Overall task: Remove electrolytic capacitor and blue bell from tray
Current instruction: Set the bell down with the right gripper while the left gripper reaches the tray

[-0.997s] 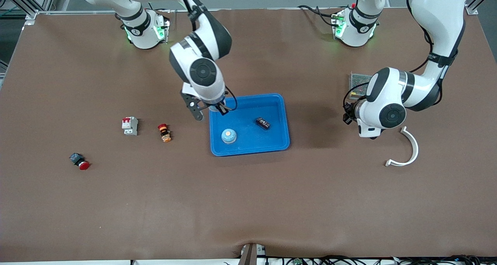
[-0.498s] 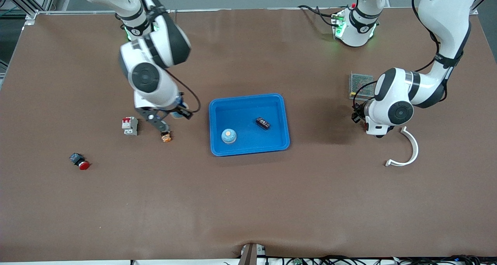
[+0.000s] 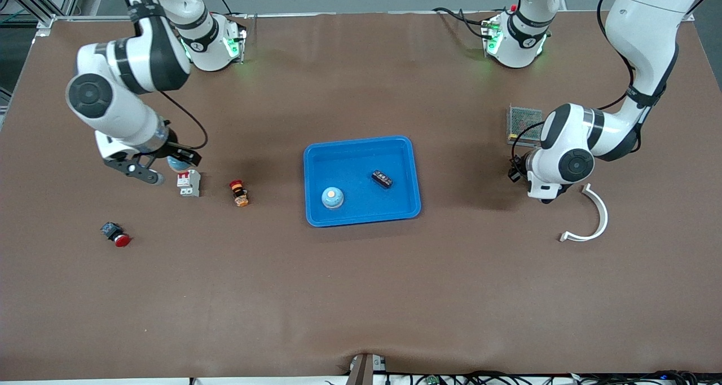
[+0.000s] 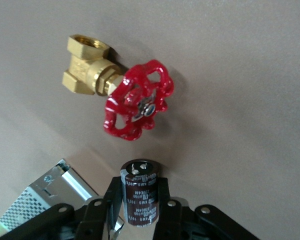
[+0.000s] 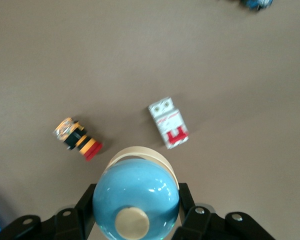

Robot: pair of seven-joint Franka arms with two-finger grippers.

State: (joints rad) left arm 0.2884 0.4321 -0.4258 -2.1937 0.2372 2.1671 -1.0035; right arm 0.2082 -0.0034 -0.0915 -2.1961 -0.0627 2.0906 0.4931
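Note:
My right gripper (image 3: pixel 162 167) is shut on a light-blue bell (image 3: pixel 176 163) with a cream button, also seen in the right wrist view (image 5: pixel 136 204), held over the table just beside the white-and-red breaker (image 3: pixel 189 182). My left gripper (image 4: pixel 139 189) is shut on a dark cylindrical capacitor (image 4: pixel 140 192), over the table near a brass valve with a red handwheel (image 4: pixel 132 100). In the front view that gripper (image 3: pixel 516 169) is mostly hidden under its wrist. A second blue bell (image 3: pixel 333 198) and a black block (image 3: pixel 382 178) lie in the blue tray (image 3: pixel 361 142).
An orange-and-red push button (image 3: pixel 239 193) lies between breaker and tray. A red mushroom button (image 3: pixel 116 234) lies nearer the front camera at the right arm's end. A metal mesh box (image 3: pixel 522 123) and a white curved piece (image 3: pixel 592 218) lie by the left arm.
My right arm has swung from over the tray toward its own end of the table, carrying the bell to beside the breaker. My left arm has shifted only slightly.

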